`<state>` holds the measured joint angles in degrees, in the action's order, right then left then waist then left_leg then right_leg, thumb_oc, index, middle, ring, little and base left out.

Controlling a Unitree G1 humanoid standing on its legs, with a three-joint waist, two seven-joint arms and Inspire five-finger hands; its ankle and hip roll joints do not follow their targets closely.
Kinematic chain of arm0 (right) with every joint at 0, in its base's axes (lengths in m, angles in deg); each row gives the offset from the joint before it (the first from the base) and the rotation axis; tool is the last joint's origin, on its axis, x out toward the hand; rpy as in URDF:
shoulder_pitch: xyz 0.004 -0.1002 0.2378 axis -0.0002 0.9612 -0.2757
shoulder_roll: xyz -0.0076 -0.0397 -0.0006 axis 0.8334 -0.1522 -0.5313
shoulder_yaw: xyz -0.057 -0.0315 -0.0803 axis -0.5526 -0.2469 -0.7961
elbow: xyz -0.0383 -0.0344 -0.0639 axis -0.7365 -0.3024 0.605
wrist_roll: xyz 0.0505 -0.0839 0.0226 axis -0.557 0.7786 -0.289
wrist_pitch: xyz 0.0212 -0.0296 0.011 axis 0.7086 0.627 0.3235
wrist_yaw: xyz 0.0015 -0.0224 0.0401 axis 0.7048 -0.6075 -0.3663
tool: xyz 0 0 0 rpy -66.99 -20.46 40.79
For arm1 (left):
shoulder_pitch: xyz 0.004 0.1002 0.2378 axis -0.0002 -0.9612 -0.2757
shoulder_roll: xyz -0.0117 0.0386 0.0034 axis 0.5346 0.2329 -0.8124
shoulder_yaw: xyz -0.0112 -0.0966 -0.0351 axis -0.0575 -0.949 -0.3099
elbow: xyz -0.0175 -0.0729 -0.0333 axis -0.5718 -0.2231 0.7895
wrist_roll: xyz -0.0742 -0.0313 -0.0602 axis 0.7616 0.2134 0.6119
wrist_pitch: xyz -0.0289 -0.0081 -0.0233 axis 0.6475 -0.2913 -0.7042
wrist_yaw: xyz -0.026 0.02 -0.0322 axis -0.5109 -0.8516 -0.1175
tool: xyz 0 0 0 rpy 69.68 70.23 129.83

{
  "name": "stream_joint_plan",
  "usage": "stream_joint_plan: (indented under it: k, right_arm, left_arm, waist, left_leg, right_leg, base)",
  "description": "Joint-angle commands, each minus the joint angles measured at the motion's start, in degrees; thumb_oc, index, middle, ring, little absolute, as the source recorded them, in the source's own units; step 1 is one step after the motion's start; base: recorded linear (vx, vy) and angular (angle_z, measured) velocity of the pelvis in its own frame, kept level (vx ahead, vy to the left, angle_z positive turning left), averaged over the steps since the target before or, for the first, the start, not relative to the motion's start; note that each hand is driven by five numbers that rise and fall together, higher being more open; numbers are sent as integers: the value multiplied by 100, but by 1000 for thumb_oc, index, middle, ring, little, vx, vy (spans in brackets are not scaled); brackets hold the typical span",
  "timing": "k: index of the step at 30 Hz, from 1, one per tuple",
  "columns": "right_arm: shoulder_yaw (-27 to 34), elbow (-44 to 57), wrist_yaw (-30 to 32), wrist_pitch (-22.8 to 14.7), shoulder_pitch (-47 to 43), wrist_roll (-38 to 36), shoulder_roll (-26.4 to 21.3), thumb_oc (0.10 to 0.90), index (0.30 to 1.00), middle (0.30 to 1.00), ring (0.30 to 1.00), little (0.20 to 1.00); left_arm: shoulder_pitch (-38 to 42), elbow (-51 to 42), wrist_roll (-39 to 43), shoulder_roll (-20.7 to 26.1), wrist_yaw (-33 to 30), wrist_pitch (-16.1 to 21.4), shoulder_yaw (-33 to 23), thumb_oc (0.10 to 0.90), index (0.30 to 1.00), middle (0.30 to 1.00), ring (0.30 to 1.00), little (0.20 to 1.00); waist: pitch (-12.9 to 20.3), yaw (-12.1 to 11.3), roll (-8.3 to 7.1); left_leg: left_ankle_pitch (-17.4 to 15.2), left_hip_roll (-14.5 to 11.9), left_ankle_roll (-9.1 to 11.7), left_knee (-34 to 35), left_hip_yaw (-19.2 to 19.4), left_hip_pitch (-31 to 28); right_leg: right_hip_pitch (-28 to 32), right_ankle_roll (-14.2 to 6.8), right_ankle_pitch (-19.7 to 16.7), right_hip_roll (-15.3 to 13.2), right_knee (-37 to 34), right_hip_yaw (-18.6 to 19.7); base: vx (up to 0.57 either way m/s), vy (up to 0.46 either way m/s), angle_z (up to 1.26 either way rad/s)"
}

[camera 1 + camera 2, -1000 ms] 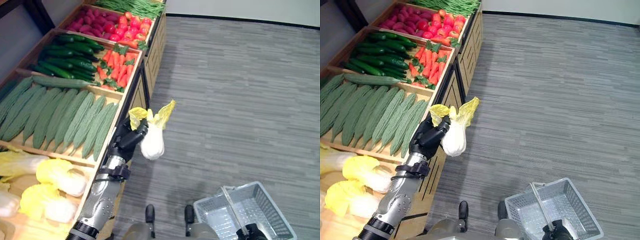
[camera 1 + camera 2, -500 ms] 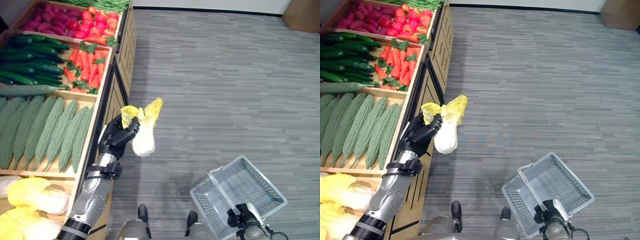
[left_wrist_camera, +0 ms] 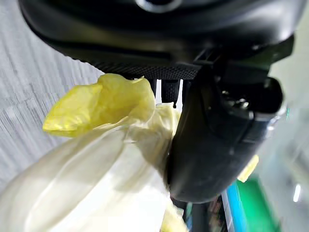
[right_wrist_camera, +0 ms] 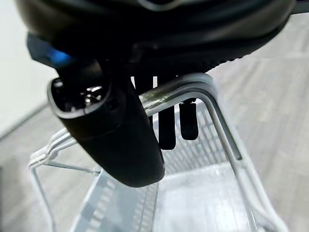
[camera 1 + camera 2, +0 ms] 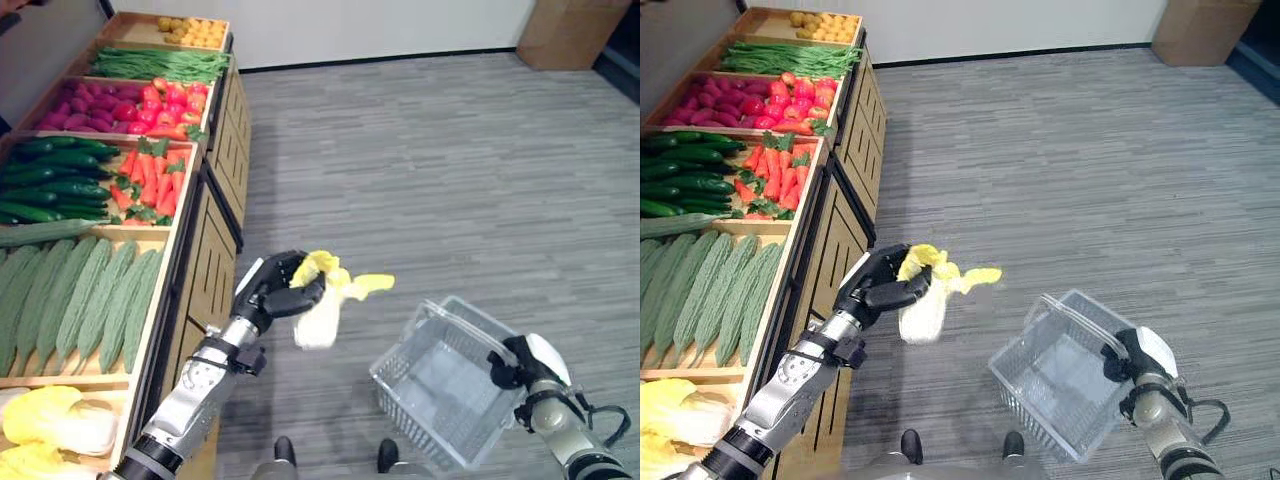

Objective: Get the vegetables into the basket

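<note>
While our wooden produce stand (image 5: 205, 215) sits left of the basket (image 5: 440, 395), our right hand (image 5: 522, 365) curls round its handle and our left hand (image 5: 275, 295) grips the cabbage (image 5: 322, 310), short of its rim; released now, the cabbage likely hits the floor.
</note>
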<state>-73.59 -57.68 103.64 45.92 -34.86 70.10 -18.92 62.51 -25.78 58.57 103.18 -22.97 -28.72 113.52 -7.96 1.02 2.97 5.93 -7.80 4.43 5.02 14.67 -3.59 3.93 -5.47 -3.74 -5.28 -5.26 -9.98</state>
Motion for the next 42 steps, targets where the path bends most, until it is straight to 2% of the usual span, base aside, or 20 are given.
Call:
stream_joint_plan:
  k: [1,5,14,21,25,29,37,38,39,40,41,42]
  right_arm:
    - [-32,825,86,-927,-756,-507,-176,400,300,300,300,300]
    - [-118,999,39,-966,-920,-594,-159,400,300,300,300,300]
    - [-602,1289,51,-1061,-1850,-715,-51,400,300,300,300,300]
    - [-943,1445,101,-1137,-2353,-949,356,400,300,300,300,300]
    - [-1021,1740,51,-1197,-2345,-1117,534,400,300,300,300,300]
    - [-1123,2603,-271,-1390,-2020,-1689,830,400,300,300,300,300]
    - [-1276,3313,-603,-1501,-1595,-2178,891,400,300,300,300,300]
    - [-1337,3433,-653,-1530,-1547,-2214,867,400,300,300,300,300]
    - [-1368,3507,-676,-1558,-1475,-2229,827,400,300,300,300,300]
    - [-1367,3511,-676,-1557,-1471,-2230,824,400,300,300,300,300]
    - [-1382,3558,-688,-1568,-1422,-2201,795,400,300,300,300,300]
    - [-1382,3563,-687,-1565,-1414,-2199,789,400,300,300,300,300]
  left_arm:
    - [1007,-243,-812,161,54,659,298,400,300,300,300,300]
    - [1256,-116,-1173,218,-20,711,537,400,300,300,300,300]
    - [2071,278,-2616,244,-280,849,1481,400,300,300,300,300]
    - [2806,902,-4228,4,-436,939,2172,400,300,300,300,300]
    - [2809,1219,-4608,-172,-666,896,2176,400,300,300,300,300]
    - [2705,1788,-5316,-423,-1021,747,2087,400,300,300,300,300]
    - [2568,2422,-6097,-573,-1416,612,2031,400,300,300,300,300]
    - [2585,2634,-6425,-565,-1577,562,2062,400,300,300,300,300]
    - [2600,2883,-6769,-561,-1758,461,2072,600,580,580,580,580]
    - [2599,2900,-6784,-573,-1775,463,2075,696,715,715,715,715]
    - [2533,3218,-7106,-605,-1918,325,2040,900,1000,1000,1000,1000]
    - [2531,3252,-7131,-630,-1950,332,2044,900,1000,1000,1000,1000]
  waist:
    - [518,-57,-395]
    - [572,-50,-396]
    - [701,-58,-428]
    - [745,-50,-419]
    - [752,-39,-417]
    - [754,8,-424]
    - [759,72,-423]
    - [765,94,-424]
    - [771,105,-430]
    - [772,104,-428]
    - [776,117,-438]
    - [780,114,-433]
  left_leg:
    - [-170,-64,149,-5,-209,22]
    - [-216,-25,128,-2,-226,-9]
    - [-288,41,101,-2,-231,-15]
    - [-297,54,103,-2,-241,-1]
    - [-295,50,102,-2,-234,4]
    - [-308,45,106,-2,-181,-20]
    - [-318,30,123,-2,-117,-52]
    - [-320,19,129,-2,-99,-64]
    - [-325,11,136,-2,-78,-78]
    - [-325,12,136,-2,-78,-79]
    - [-326,5,145,-2,-57,-89]
    - [-327,5,145,-2,-54,-91]
  right_leg:
    - [3,-442,-1,-455,26,-261]
    - [20,-459,-14,-484,28,-238]
    - [26,-524,-68,-571,30,-227]
    - [17,-545,-88,-601,26,-223]
    - [10,-547,-88,-598,26,-230]
    - [7,-544,-91,-597,26,-210]
    - [-1,-551,-88,-591,26,-173]
    - [3,-557,-84,-590,26,-163]
    - [10,-560,-78,-591,26,-152]
    - [11,-561,-77,-591,26,-152]
    - [13,-561,-71,-586,26,-143]
    - [14,-561,-71,-586,26,-141]
  base:
    - [57,44,-9]
    - [15,18,0]
    - [3,9,0]
    - [0,0,0]
    - [0,0,0]
    - [0,0,0]
    - [0,0,0]
    - [0,0,0]
    - [0,0,0]
    - [0,0,0]
    - [8,-2,-4]
    - [11,-7,-5]
